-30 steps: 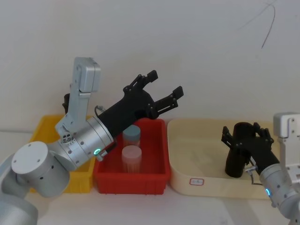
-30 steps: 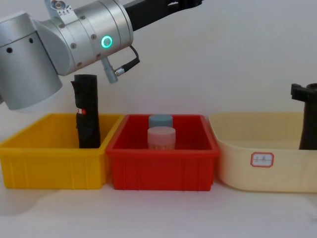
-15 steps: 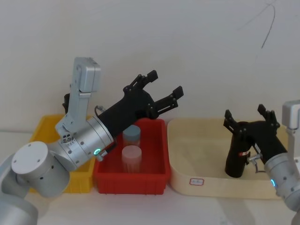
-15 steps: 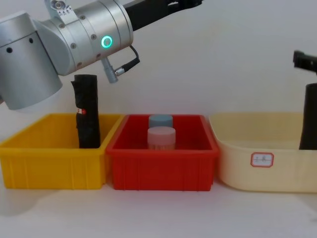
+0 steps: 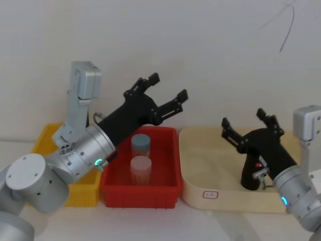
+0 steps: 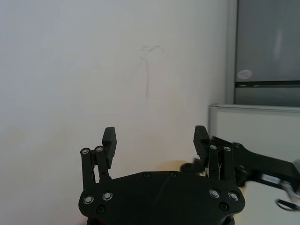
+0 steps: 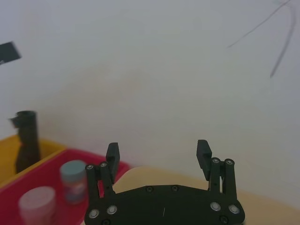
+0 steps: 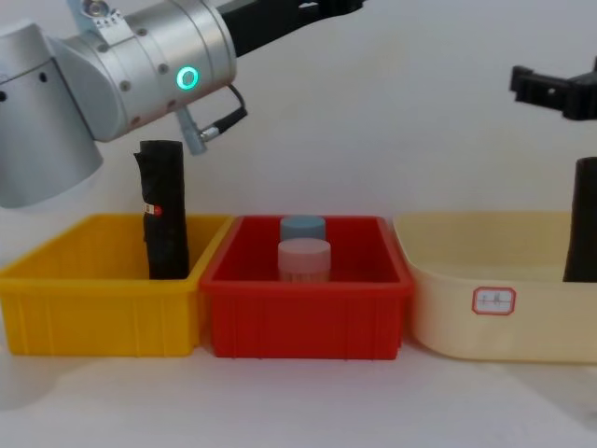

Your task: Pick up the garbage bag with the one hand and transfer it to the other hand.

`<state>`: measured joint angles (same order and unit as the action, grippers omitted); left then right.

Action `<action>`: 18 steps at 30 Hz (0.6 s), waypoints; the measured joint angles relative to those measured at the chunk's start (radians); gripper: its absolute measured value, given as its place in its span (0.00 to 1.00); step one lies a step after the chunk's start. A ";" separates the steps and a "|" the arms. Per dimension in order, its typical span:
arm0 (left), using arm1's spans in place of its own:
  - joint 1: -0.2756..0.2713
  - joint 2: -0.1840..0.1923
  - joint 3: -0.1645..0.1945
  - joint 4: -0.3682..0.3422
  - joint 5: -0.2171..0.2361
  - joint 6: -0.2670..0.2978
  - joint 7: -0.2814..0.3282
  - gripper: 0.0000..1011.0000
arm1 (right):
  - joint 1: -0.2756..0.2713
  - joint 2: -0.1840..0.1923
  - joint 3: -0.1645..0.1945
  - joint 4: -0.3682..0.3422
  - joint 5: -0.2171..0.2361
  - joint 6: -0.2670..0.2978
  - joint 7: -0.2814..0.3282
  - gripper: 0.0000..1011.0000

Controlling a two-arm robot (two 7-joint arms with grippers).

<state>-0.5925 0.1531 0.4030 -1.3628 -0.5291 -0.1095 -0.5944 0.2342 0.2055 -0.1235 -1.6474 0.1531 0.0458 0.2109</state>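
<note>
From the head, the left gripper (image 5: 166, 86) hangs raised over the back edge of the red bin (image 5: 140, 197), its fingers spread apart and nothing between them. A blue-lidded jar (image 5: 141, 142) and a pink jar (image 5: 141, 166) stand inside that bin. The cream tray (image 5: 200, 170) sits touching the red bin's right side, and the bag (image 5: 249, 178) stands upright in it, well right of the red bin. The right gripper (image 5: 246, 120) is above the bag, tilted toward the red bin, its fingers wide apart and holding nothing. In the left wrist view, the left gripper (image 6: 155, 137) shows its two fingers parted against the bare wall, with the right gripper farther off beyond one fingertip. In the right wrist view, the right gripper (image 7: 158, 150) also has its fingers parted and looks across at the red bin (image 7: 54, 161) with both jars. Past that bin, a slim roll (image 7: 26, 140) stands in the yellow bin (image 7: 47, 152). From the chest, the bag (image 8: 584, 219) rises upright out of the cream tray (image 8: 448, 294), right of the red bin (image 8: 303, 322). A finger (image 8: 546, 89) of the right gripper is above the bag and apart from it. The slim roll (image 8: 164, 224) stands in the yellow bin (image 8: 93, 313), which touches the red bin's left side. The left arm's green ring glows above that roll.
</note>
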 joint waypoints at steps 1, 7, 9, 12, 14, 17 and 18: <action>0.005 0.005 -0.004 -0.009 0.007 -0.004 0.012 0.99 | -0.004 0.000 -0.004 -0.003 0.002 0.003 0.004 0.99; 0.023 0.022 -0.018 -0.039 0.032 -0.015 0.062 0.99 | -0.020 0.002 -0.031 -0.009 0.016 0.020 0.029 0.99; 0.030 0.029 -0.023 -0.050 0.039 -0.018 0.076 0.99 | -0.021 0.002 -0.036 -0.009 0.019 0.022 0.035 0.99; 0.045 0.041 -0.036 -0.070 0.055 -0.025 0.108 0.99 | -0.022 0.002 -0.049 -0.004 0.024 0.027 0.045 0.99; 0.055 0.049 -0.046 -0.088 0.067 -0.029 0.129 0.99 | -0.021 0.002 -0.059 0.002 0.028 0.030 0.053 0.99; 0.071 0.061 -0.062 -0.111 0.084 -0.034 0.160 0.99 | -0.014 0.000 -0.072 0.012 0.032 0.032 0.063 0.99; 0.080 0.068 -0.072 -0.124 0.092 -0.036 0.175 0.99 | -0.012 0.000 -0.075 0.015 0.033 0.033 0.066 0.99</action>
<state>-0.5126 0.2214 0.3313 -1.4867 -0.4370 -0.1455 -0.4196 0.2218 0.2054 -0.1989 -1.6329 0.1859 0.0789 0.2764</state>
